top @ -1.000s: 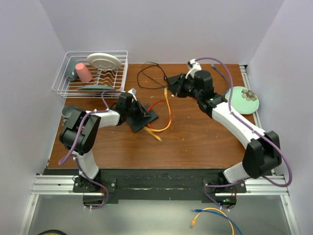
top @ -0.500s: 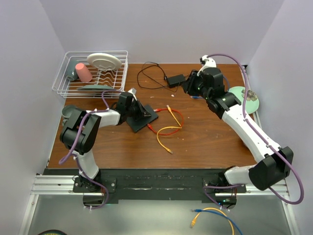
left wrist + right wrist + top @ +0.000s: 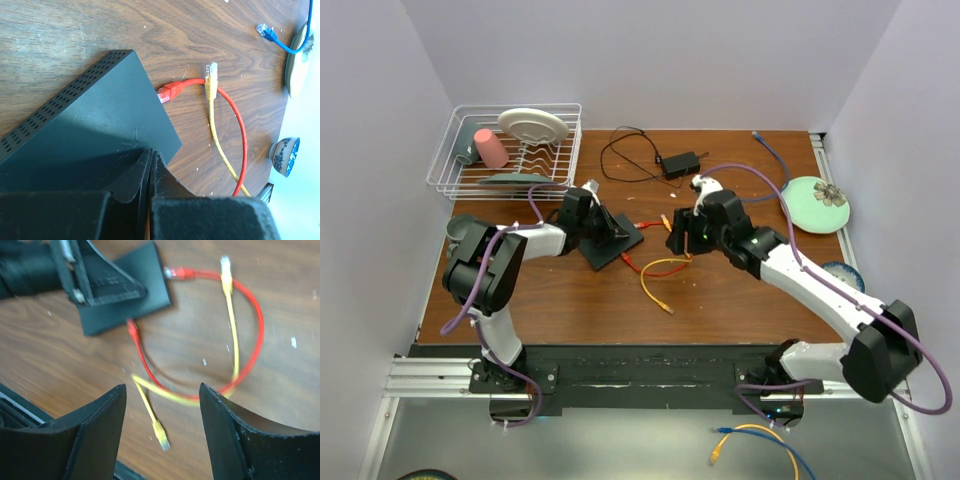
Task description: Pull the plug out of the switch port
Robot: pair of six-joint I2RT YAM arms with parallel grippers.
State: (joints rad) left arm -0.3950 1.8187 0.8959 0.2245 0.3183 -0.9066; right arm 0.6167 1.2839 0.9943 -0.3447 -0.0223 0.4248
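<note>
The left gripper [image 3: 151, 156], fingers pressed together, rests on the flat black box [image 3: 95, 125] and hides part of its top. The switch port's sockets face sideways and cannot be made out. Just ahead of those fingertips the red plug [image 3: 167, 92] lies nose against the box's edge, its long axis running away toward the right gripper [image 3: 162, 390]. Seated or loose, I cannot tell. That gripper hangs with fingers apart, gripping nothing, the plug ahead of it.

The right gripper [image 3: 162, 390] has swung from the rear of the table [image 3: 740, 300] to above the yellow cable [image 3: 229, 295], jaws now apart. That cable, lifted earlier, lies loose.
</note>
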